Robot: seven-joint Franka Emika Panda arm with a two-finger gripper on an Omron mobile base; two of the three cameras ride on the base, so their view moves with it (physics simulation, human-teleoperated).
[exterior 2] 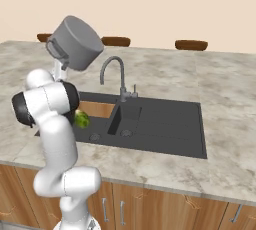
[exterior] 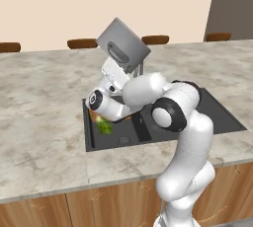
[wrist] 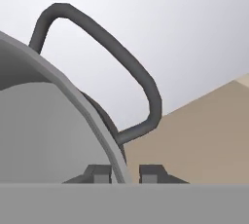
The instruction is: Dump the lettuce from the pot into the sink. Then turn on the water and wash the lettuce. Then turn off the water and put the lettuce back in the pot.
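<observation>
The grey pot hangs tipped over above the left end of the dark sink, its bottom turned up and away. My gripper is shut on the pot's rim, one finger on each side of the wall. One of the pot's loop handles arches just beyond the fingers. The lettuce, small and bright green, lies in the left basin, partly behind my forearm. The gooseneck faucet stands behind the sink with no stream showing.
Marble counter surrounds the sink on all sides. Brown chair backs line the far edge. Wooden cabinet fronts run below the counter. My own arm reaches over the sink's left end.
</observation>
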